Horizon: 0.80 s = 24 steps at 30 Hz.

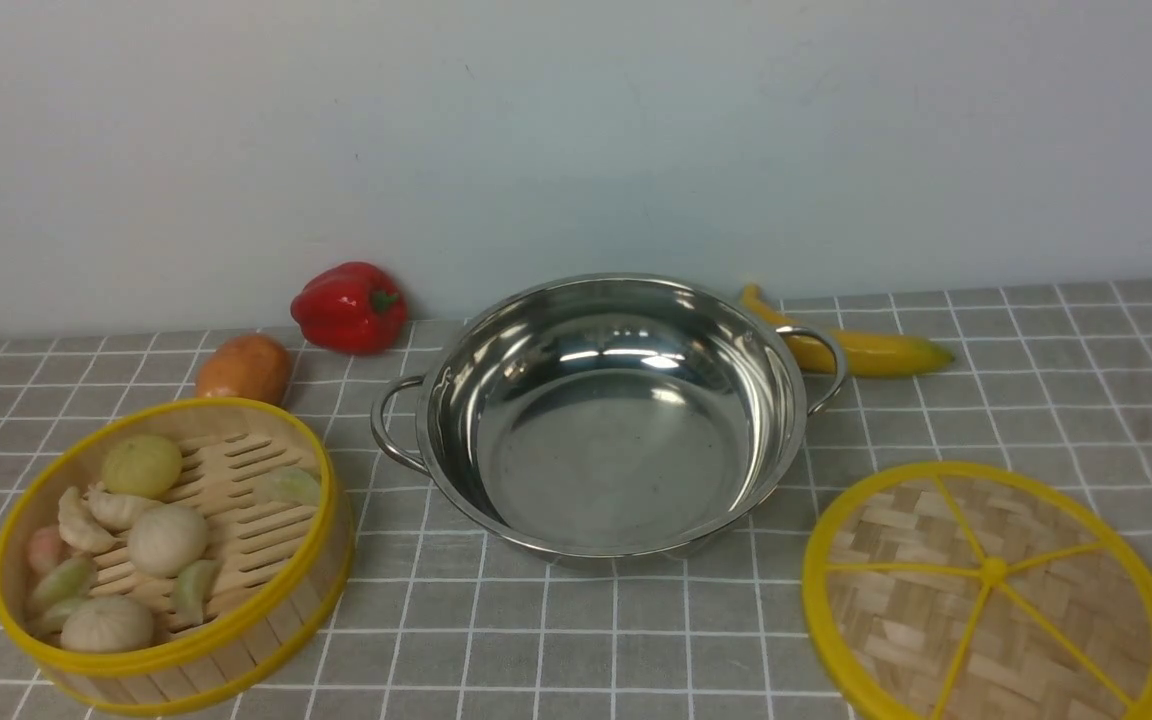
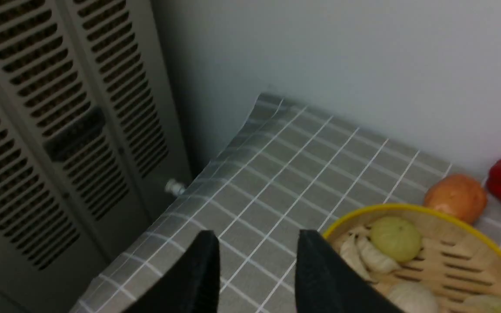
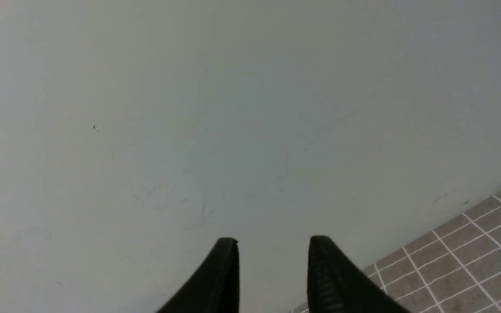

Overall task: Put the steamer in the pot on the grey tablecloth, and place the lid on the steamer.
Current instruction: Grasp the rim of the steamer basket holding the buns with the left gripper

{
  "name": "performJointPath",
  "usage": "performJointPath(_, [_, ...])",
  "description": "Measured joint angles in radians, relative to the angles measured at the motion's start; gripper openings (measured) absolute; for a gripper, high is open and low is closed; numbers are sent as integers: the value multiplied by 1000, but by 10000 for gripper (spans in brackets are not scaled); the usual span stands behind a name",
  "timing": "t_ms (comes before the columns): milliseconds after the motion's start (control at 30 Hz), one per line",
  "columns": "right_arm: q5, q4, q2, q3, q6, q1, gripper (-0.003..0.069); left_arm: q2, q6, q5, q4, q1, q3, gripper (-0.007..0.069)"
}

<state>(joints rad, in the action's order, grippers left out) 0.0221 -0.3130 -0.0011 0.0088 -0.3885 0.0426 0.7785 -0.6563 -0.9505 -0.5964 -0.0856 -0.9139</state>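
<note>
Opening step: steamer (image 1: 226, 665) sits beside the empty pot (image 1: 616, 470); left fingers (image 2: 202, 278) and right fingers (image 3: 218, 282) spread, empty; next, left should grip steamer's rim

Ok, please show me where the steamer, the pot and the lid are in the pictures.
steamer (image 1: 251, 528): front view, on a bare part of its slatted floor.
pot (image 1: 616, 470): front view, on its shiny inner bottom.
lid (image 1: 992, 572): front view, on its centre knob.
</note>
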Motion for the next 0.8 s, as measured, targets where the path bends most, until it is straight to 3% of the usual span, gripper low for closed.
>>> performJointPath(300, [0, 0, 0, 0, 0, 0, 243, 325, 165, -28, 117, -16, -53, 243])
performJointPath(600, [0, 0, 0, 0, 0, 0, 243, 590, 436, 39, 474, -300, -103, 243])
performJointPath(667, [0, 0, 0, 0, 0, 0, 243, 615, 519, 64, 565, -361, -105, 243])
performJointPath(700, [0, 0, 0, 0, 0, 0, 243, 640, 618, 80, 626, -401, -107, 243])
performJointPath(800, [0, 0, 0, 0, 0, 0, 243, 665, 734, 92, 692, -429, -108, 243])
